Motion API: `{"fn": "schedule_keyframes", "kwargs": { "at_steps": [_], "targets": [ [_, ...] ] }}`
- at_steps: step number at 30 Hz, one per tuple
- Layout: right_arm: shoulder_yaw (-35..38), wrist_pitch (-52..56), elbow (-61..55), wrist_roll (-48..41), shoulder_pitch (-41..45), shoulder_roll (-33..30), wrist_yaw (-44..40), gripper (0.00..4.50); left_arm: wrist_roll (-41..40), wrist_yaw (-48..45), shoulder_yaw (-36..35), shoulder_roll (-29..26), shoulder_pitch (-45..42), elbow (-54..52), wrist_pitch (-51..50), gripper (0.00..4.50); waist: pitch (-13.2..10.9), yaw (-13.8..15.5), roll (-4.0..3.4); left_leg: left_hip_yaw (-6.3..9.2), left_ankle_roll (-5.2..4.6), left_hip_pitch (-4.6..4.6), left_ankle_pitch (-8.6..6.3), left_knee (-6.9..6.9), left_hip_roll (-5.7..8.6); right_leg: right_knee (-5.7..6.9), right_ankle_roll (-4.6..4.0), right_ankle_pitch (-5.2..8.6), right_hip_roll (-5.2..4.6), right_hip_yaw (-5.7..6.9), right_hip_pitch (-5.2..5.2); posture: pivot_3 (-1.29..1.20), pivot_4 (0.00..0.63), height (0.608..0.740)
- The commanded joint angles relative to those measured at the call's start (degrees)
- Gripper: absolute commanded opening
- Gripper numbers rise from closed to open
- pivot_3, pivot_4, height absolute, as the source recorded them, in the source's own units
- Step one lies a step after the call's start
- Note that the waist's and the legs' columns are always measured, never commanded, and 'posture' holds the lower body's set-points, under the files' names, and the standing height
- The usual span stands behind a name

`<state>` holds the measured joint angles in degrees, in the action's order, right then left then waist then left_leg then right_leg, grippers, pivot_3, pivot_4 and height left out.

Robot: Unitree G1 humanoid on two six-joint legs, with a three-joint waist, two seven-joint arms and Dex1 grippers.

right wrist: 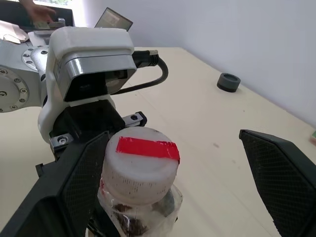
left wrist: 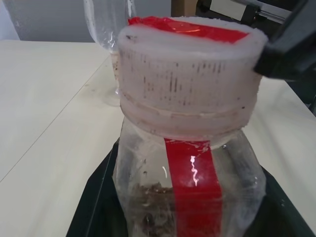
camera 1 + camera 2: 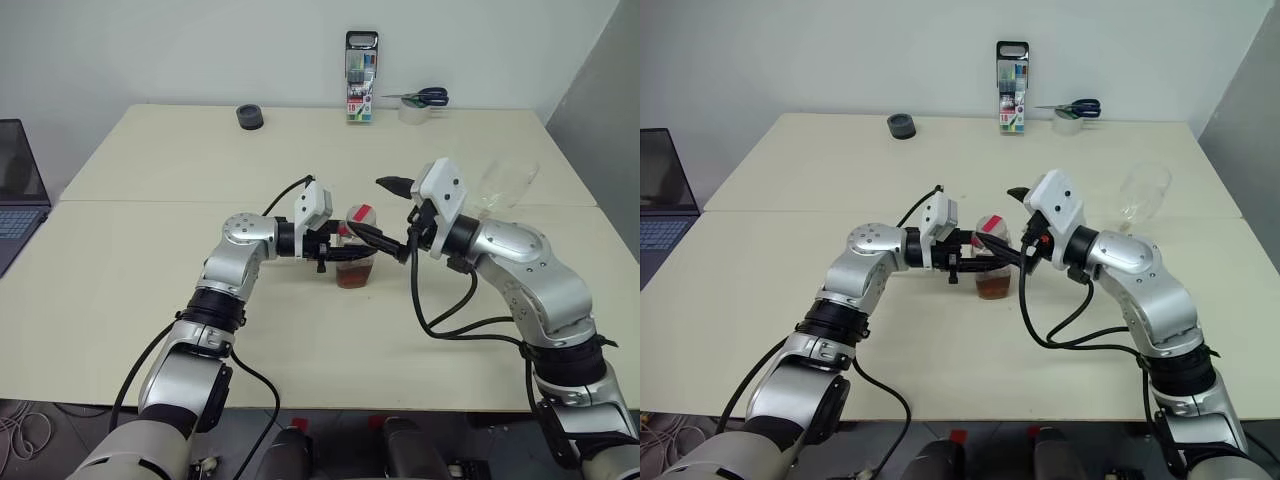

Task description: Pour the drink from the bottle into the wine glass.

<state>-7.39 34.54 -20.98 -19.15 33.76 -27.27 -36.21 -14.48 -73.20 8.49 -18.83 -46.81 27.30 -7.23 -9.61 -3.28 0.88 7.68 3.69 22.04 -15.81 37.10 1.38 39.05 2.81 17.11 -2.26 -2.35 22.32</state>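
- left gripper [image 3: 335, 250] is clamping the bottle [image 3: 355, 262] low, thin plastic probably crushing easily
- right gripper [image 1: 163, 168] is gaping around the cap [image 1: 142, 165], ridges probably giving decent grip

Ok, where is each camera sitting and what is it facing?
Head stereo pair: looks forward and down over the table, both arms, bottle, wine glass.
Left wrist: sits behind the left gripper, facing the bottle's cap; glass behind.
Right wrist: looks along the open right gripper at the cap, with the left wrist beyond.
All views share the bottle.
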Motion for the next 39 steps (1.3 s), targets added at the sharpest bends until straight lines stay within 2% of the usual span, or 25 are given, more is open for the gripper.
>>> {"fn": "schedule_keyframes", "kwargs": {
  "at_steps": [1,7,14,23,39],
  "targets": [
    [3.5,0.6,-1.9,-0.3,-0.5,-1.8,0.5,4.50,-1.1,-0.7,-1.4,-0.8,-1.0,-1.4,1.0,1.78,0.0,0.0,0.00,0.00,0.00,0.00,0.00,0.00,0.00,0.00,0.00,0.00,0.00,0.00,0.00,0.00,0.150,0.740],
    [4.6,1.8,-3.3,-2.0,-0.8,-3.1,-0.2,4.50,-1.2,-0.7,-1.4,-1.1,-0.9,-1.5,1.0,1.78,0.0,0.0,0.00,-0.01,0.00,0.00,0.00,0.00,0.00,0.00,0.00,0.00,0.00,0.00,0.00,0.00,0.150,0.740],
    [4.1,6.6,-8.5,-8.1,-0.6,-2.7,-1.6,4.50,-1.3,-0.6,-1.5,-1.2,-1.3,-1.2,0.9,1.78,0.0,0.0,0.00,0.00,-0.01,0.00,0.00,-0.02,-0.02,0.00,0.00,0.00,0.00,0.00,0.00,0.00,0.150,0.740],
    [-1.4,1.9,-2.5,-0.8,3.8,2.2,2.5,4.50,-1.5,-0.7,-1.4,-0.8,-1.8,-1.0,0.7,1.78,0.0,0.0,0.00,-0.01,0.00,-0.02,0.00,0.01,-0.01,0.01,0.00,0.00,0.02,0.01,-0.01,0.00,0.150,0.740],
    [-1.8,0.4,-0.5,2.9,3.2,2.4,2.3,4.50,-1.7,-0.6,-1.3,-0.8,-1.5,-1.9,0.2,1.78,0.0,0.0,0.00,0.00,0.00,-0.01,0.00,-0.01,-0.01,0.01,0.00,0.00,0.01,0.00,0.00,0.00,0.150,0.740]
  ]
}}
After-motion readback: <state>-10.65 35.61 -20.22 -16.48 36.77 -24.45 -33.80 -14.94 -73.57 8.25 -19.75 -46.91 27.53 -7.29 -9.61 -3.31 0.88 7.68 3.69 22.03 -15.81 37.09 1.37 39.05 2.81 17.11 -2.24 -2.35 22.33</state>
